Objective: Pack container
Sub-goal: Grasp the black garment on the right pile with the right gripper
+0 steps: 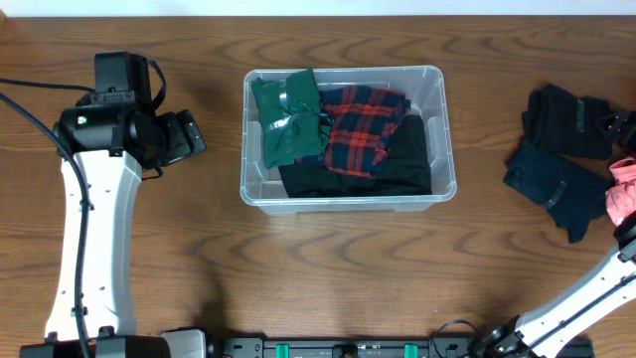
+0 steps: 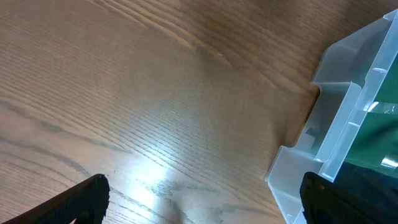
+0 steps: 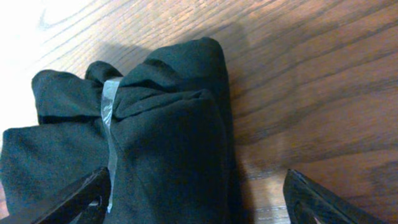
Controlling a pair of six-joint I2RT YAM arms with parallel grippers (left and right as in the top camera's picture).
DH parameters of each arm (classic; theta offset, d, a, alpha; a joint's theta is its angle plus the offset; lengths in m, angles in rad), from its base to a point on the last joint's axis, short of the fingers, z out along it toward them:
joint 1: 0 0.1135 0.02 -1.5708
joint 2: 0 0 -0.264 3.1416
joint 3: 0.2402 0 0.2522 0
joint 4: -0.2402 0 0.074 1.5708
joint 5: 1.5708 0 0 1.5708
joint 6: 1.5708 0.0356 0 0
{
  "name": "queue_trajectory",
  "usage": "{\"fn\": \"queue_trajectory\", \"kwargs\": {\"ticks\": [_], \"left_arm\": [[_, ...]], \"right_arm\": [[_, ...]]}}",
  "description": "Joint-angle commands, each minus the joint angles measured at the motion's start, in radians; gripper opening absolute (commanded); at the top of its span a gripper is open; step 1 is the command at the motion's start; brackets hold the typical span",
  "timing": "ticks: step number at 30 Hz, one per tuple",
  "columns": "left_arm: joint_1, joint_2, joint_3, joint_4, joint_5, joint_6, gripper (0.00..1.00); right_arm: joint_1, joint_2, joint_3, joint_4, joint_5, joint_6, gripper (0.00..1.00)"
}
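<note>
My R gripper (image 3: 199, 199) hangs open over black clothing bundle (image 3: 168, 124): soft, light, squashy. I'd pinch at tape band (image 3: 111, 124). L gripper (image 2: 205, 199) open too, near container (image 1: 437, 189).

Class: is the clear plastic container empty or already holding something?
Holding things: the container has a green garment, plaid cloth and black cloth inside.

Overhead: straight down, far, whole table (image 1: 328, 268). Left wrist: close, angled down on bare wood, tub (image 2: 357, 62) corner at right. Right wrist: very close on dark clothes (image 3: 168, 143). Overhead shares both.
</note>
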Motion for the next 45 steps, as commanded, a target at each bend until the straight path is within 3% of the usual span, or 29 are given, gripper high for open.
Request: {"fn": "queue_trajectory", "kwargs": {"ticks": [1, 6, 13, 15, 17, 21, 33, 45], "left_arm": [[0.005, 0.007, -0.003, -0.005, -0.003, -0.005, 0.98], [0.005, 0.007, -0.003, -0.004, -0.003, -0.005, 0.98], [0.005, 0.007, -0.003, -0.003, -0.003, -0.005, 0.98], [0.005, 0.007, -0.003, -0.003, -0.003, -0.005, 0.98], [0.005, 0.007, -0.003, -0.003, -0.003, -0.005, 0.98], [0.005, 0.007, -0.003, -0.003, -0.003, -0.005, 0.98], [0.005, 0.007, -0.003, -0.003, -0.003, -0.005, 0.98], [0.005, 0.007, -0.003, -0.003, -0.004, -0.005, 0.98]], "right_arm": [[0.021, 0.013, -0.021, 0.012, 0.002, -0.022, 0.83], [0.044, 0.013, -0.037, 0.024, 0.039, -0.022, 0.71], [0.069, 0.013, -0.111, 0.098, 0.069, -0.020, 0.66], [0.076, 0.013, -0.135, 0.124, 0.069, -0.013, 0.61], [0.080, 0.013, -0.152, 0.140, 0.069, -0.013, 0.47], [0.082, 0.013, -0.155, 0.148, 0.077, -0.005, 0.02], [0.111, -0.045, -0.133, 0.154, -0.069, 0.107, 0.01], [0.266, -0.352, -0.131, 0.153, -0.217, 0.298, 0.01]]}}
